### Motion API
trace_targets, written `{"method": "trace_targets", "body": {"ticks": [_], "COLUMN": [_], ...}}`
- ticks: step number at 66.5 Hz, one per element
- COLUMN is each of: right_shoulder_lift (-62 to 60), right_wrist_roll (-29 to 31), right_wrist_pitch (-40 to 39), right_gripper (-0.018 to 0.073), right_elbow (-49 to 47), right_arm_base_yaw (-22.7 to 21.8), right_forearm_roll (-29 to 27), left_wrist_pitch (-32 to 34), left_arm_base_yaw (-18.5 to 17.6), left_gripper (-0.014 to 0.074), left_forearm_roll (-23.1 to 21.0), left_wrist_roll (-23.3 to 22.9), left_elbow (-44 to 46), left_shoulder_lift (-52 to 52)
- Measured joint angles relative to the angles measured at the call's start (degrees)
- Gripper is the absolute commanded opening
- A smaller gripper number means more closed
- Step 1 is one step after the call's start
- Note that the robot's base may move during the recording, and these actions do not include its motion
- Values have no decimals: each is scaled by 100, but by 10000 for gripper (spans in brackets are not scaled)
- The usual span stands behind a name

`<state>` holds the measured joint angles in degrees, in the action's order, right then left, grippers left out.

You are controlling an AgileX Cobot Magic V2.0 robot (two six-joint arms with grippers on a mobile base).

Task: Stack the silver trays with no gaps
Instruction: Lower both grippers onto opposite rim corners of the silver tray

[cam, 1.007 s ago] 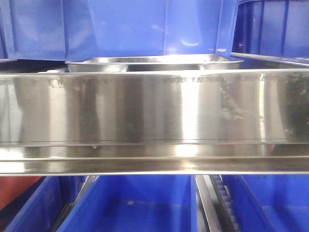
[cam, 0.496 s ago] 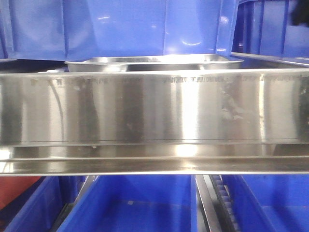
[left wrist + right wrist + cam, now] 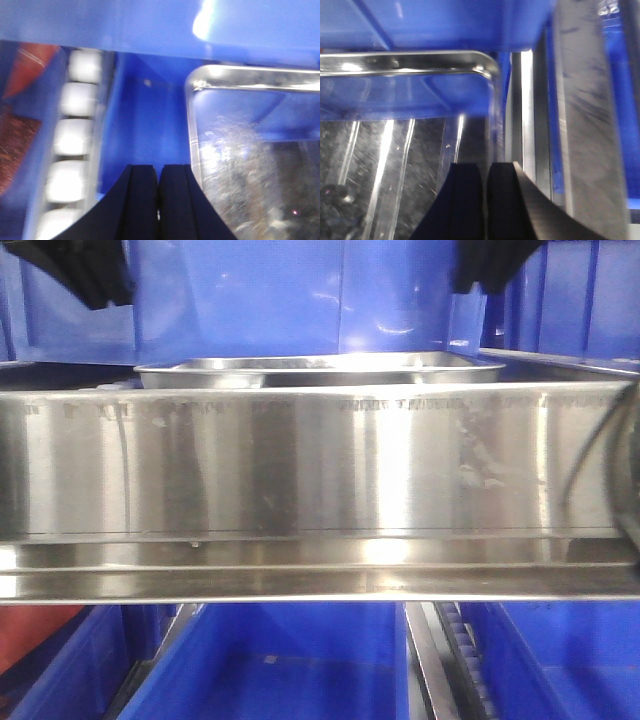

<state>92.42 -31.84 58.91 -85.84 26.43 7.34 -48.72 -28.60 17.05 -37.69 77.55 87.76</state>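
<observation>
A silver tray (image 3: pixel 320 370) sits behind the long steel rail, in front of a blue bin. It looks like more than one tray nested, but I cannot tell how many. My left gripper (image 3: pixel 95 280) shows as a dark shape at the top left, my right gripper (image 3: pixel 490 268) at the top right. In the left wrist view the left gripper (image 3: pixel 158 172) is shut and empty, just left of the tray's (image 3: pixel 250 150) left rim. In the right wrist view the right gripper (image 3: pixel 485 171) is shut, over the tray's (image 3: pixel 395 125) right rim.
A wide brushed-steel rail band (image 3: pixel 320 470) crosses the front view. Blue bins stand behind (image 3: pixel 300 290) and below (image 3: pixel 290 660). A line of white rollers (image 3: pixel 75 125) runs left of the tray. A steel rail (image 3: pixel 585 100) runs right of it. A dark cable or arm part (image 3: pixel 615 480) is at the right edge.
Both grippers have come into the front view at the top corners, and a dark arm part has appeared at the right edge. The tray has not moved.
</observation>
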Motion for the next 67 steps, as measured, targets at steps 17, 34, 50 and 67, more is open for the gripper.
{"method": "trace_targets", "body": {"ticks": [17,34,50,67], "right_shoulder_lift": [197,233,233,233], "right_wrist_roll": [-24,-24,-24,-24], "right_wrist_pitch": [136,150,150,150], "right_gripper": [-1,218,207,201], "right_elbow": [-38,-38,-38,-25], "right_arm_base_yaw": [5,5,5,-7], "right_forearm_roll": [56,79,94,94], "left_wrist_pitch": [98,251,261,261], "left_arm_base_yaw": [0,0,-170,-283], "left_gripper": [-16,159,184,182], "left_forearm_roll": [-22,-159,-290,-332], "left_wrist_roll": [-11,-11,-11,-11], "left_elbow": [40,44,54,54], "left_shoulder_lift": [111,160,232,540]}}
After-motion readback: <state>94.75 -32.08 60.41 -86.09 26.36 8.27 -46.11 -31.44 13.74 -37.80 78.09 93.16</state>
